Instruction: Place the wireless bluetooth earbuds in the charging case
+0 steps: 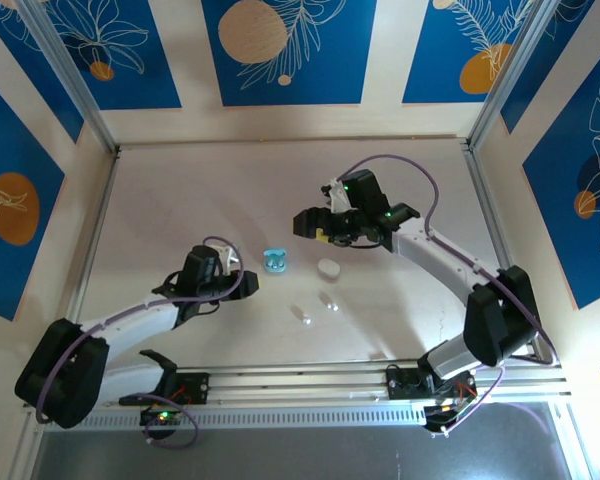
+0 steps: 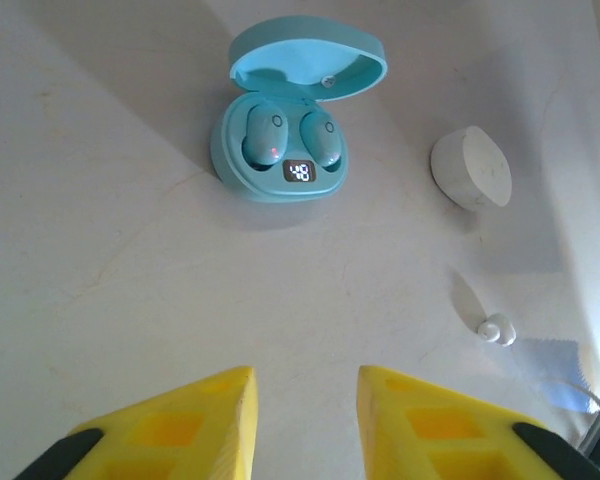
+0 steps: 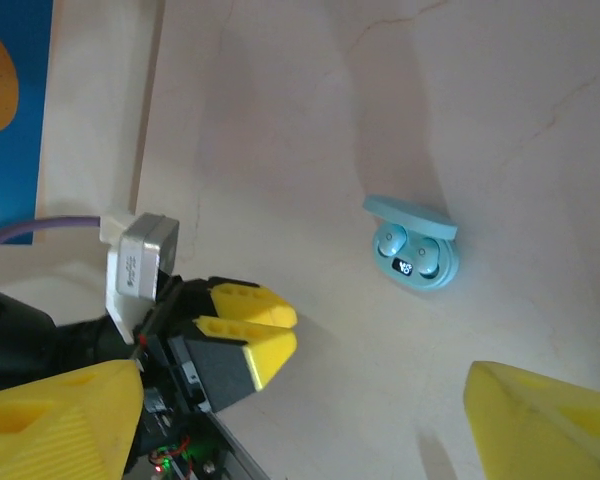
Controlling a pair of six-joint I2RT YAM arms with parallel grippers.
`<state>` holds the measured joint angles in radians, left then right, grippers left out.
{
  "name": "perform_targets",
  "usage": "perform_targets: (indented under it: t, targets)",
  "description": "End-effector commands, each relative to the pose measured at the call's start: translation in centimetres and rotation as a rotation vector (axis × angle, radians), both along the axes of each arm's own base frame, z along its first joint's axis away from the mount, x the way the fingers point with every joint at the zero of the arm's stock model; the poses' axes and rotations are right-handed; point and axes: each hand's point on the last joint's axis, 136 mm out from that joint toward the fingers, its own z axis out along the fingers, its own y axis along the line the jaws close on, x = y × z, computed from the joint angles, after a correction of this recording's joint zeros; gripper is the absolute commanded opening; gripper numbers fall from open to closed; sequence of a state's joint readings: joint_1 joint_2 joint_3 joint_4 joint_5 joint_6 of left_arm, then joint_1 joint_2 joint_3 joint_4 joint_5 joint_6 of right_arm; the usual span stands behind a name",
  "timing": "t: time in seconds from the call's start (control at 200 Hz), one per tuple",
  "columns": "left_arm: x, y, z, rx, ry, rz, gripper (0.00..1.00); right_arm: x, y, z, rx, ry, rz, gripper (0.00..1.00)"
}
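While the left gripper (image 2: 306,388) hangs low with its yellow fingers (image 2: 215,420) drawn to a narrow gap and gripping nothing, the blue charging case (image 2: 285,150) sits straight ahead of it on the table (image 2: 100,250), lid raised. Two pale blue earbuds (image 2: 263,135) lie seated side by side in its wells, just behind a lit display. Ahead and to the right of this gripper rests the white charging case (image 2: 470,167), its lid down. Nearer on that same right side, the white earbuds (image 1: 329,300) lie loose on the table, close to each other and apart from both cases. Only bare table lies between the left fingertips and the blue case. The right gripper (image 3: 305,380) hovers on the far side of the cases, fingers spread wide and empty, with the blue case ahead of it and well apart.
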<state>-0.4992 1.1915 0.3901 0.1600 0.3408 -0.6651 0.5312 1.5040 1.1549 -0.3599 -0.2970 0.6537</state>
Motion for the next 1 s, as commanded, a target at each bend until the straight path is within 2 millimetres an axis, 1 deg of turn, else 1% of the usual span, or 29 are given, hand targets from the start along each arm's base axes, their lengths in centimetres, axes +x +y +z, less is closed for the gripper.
perform_targets:
  t: [0.0, 0.135, 0.175, 0.26, 0.31, 0.375, 0.475, 0.545, 0.6, 0.69, 0.785, 0.995]
  targets:
    - [0.2, -0.8, 0.1, -0.028, -0.002, -0.027, 0.23, 0.2, 1.3, 0.3, 0.000, 0.014, 0.057, 0.77]
    - [0.1, -0.8, -0.5, -0.013, 0.025, -0.031, 0.13, 1.5, 2.7, 0.0, -0.007, 0.039, 0.094, 0.62]
    - [0.0, -0.7, -0.7, -0.008, 0.031, -0.028, 0.10, 1.8, 3.1, -0.3, -0.015, 0.048, 0.106, 0.60]
    - [-0.1, -0.4, -1.1, 0.008, 0.036, -0.016, 0.05, 2.4, 4.0, -0.9, -0.025, 0.069, 0.128, 0.49]
    - [-0.1, -0.3, -1.3, 0.014, 0.038, -0.013, 0.04, 2.7, 4.6, -1.2, -0.025, 0.083, 0.142, 0.44]
    - [0.0, -0.4, -1.4, 0.015, 0.037, -0.014, 0.03, 3.1, 5.3, -1.9, -0.035, 0.099, 0.157, 0.33]
    - [0.2, -0.7, -1.6, 0.007, 0.044, -0.022, 0.03, 3.8, 6.0, -3.0, -0.059, 0.113, 0.165, 0.24]
    - [0.4, -1.0, -1.7, -0.003, 0.051, -0.027, 0.02, 4.2, 6.3, -4.0, -0.083, 0.128, 0.168, 0.23]
    - [0.6, -1.3, -1.9, -0.017, 0.058, -0.028, 0.02, 4.5, 6.5, -4.8, -0.104, 0.138, 0.167, 0.20]
    - [0.9, -1.6, -2.4, -0.031, 0.071, -0.024, 0.02, 5.0, 6.8, -6.1, -0.122, 0.161, 0.168, 0.19]
    - [1.3, -2.0, -2.8, -0.053, 0.080, -0.017, 0.01, 5.3, 7.2, -7.0, -0.140, 0.171, 0.168, 0.18]
    - [2.2, -2.5, -3.4, -0.069, 0.085, 0.006, 0.00, 6.1, 7.7, -9.0, -0.185, 0.196, 0.176, 0.12]
